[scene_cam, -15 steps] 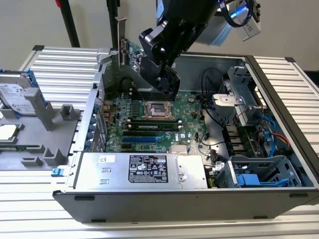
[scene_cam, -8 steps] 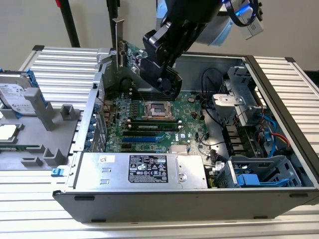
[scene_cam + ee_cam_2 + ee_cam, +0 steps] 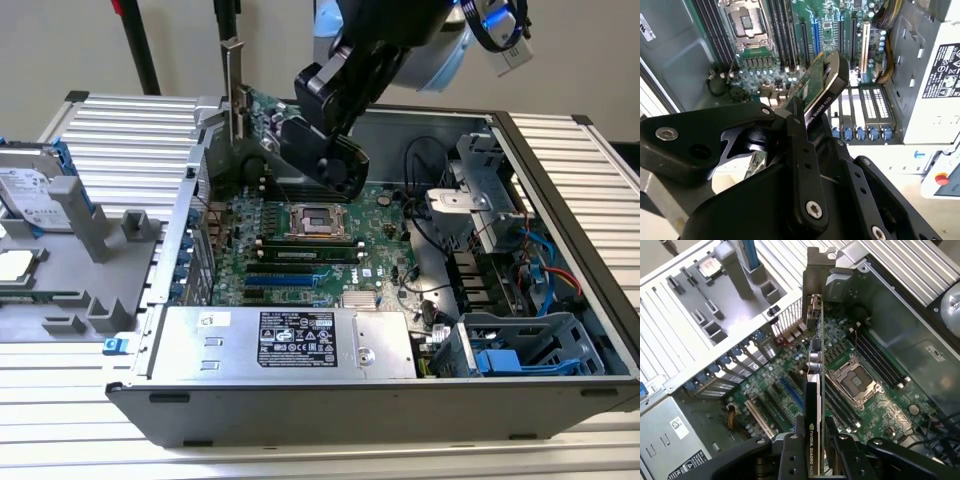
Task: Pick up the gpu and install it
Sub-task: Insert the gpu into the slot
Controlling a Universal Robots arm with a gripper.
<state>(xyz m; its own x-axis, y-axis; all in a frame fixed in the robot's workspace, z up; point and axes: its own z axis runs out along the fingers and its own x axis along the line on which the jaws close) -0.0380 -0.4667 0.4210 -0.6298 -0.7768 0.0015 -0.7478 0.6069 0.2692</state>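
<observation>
In the exterior view, the end effector (image 3: 322, 150) grips the gpu (image 3: 262, 118) on edge above the motherboard (image 3: 390, 215), at the exterior view's upper middle. In the second wrist view, fingers (image 3: 799, 145) pinch its upper edge, likely keeping the lower edge free. In the first wrist view, its bracket (image 3: 813, 265) faces the case's rear wall (image 3: 787, 320).

Exterior view overlooks the open case (image 3: 300, 412); both close wrist views share its motherboard (image 3: 829, 31) (image 3: 880, 410).

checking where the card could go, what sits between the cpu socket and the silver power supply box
Between cpu socket and power supply box, the exterior view shows memory slots, then blue and black expansion slots.
</observation>
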